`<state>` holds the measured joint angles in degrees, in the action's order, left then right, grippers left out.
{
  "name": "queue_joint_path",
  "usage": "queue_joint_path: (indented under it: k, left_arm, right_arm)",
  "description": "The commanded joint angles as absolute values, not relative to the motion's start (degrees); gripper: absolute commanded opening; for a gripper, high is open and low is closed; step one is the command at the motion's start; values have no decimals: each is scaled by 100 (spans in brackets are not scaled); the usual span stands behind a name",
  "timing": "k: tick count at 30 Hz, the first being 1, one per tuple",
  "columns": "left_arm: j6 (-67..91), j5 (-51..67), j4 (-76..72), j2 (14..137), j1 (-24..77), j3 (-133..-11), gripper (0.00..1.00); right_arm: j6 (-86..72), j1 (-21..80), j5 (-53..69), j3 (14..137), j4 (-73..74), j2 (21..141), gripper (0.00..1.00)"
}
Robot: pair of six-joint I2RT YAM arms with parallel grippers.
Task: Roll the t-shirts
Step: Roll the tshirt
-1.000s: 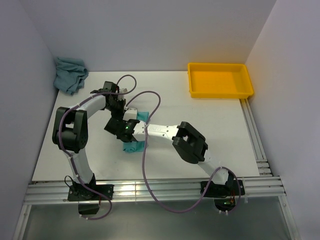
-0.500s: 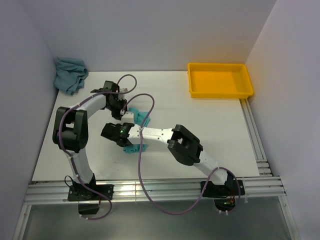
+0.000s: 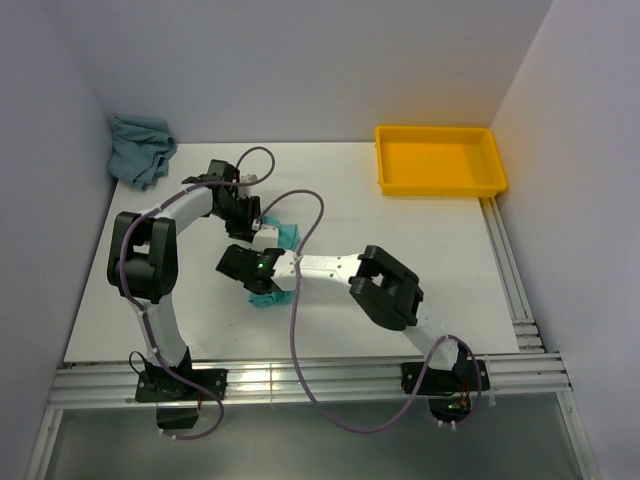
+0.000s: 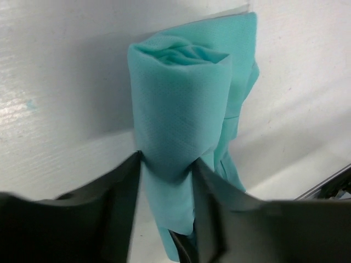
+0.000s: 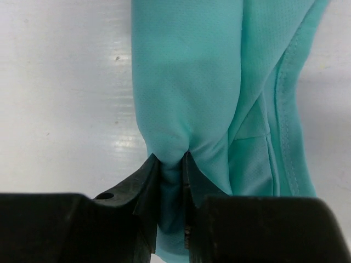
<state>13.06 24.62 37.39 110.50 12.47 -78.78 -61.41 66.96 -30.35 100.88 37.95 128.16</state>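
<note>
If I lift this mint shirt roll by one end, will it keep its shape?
Probably not: the mint t-shirt crumples thin where the right gripper pinches it, so it looks floppy. The loose layer beside the roll may unwind.

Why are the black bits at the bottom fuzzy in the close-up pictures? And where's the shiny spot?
Left wrist view: the left fingers are very near the lens and blur, while the mint t-shirt is sharp and throws a shadow leftward. Right wrist view: the right fingers look soft too, and glare whitens the table. Top view: the front rail glints.
</note>
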Motion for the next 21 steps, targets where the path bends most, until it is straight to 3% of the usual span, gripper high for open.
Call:
queue_joint_path:
  k: [1, 4, 11, 21]
  left_arm:
    - [1266, 2855, 3402, 10864, 1239, -8104, 51]
    - [1143, 3162, 3419, 10741, 1169, -8182, 59]
    - [906, 3866, 3445, 10529, 888, -8104, 62]
    - [369, 4815, 3147, 10626, 817, -7252, 63]
  right_arm:
    - [-6073, 6566, -2085, 8909, 2851, 12132, 14]
    - [-6161, 6408, -1672, 7871, 1568, 11508, 11]
    - [-6862, 5898, -837, 5803, -1444, 10662, 11]
    - [-8103, 5476, -27, 3904, -4990, 11055, 11]
